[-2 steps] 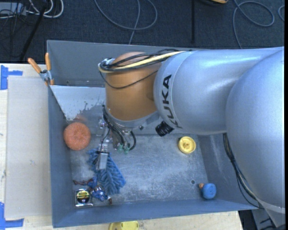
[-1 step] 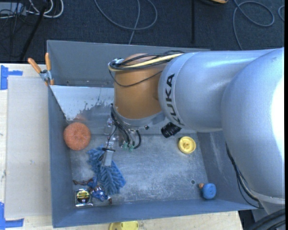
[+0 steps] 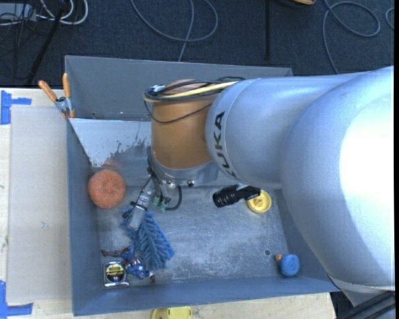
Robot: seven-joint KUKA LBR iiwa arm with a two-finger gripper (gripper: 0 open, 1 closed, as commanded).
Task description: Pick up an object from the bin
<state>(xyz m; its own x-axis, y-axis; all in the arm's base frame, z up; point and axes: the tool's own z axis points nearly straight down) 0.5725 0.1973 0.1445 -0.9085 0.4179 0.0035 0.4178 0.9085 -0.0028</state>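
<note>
One gripper (image 3: pixel 145 203), under orange wrist cover, low over left-middle of bin (image 3: pixel 219 241); open or closed, cannot tell. Blue shaggy duster (image 3: pixel 150 241) just below it in camera view, upper end at gripper tip. Orange round scrubber (image 3: pixel 106 189) near, left.

Orange ball (image 3: pixel 107 189) left; blue ball (image 3: pixel 289 264) lower right; tape measure (image 3: pixel 114 273) bottom left.
</note>
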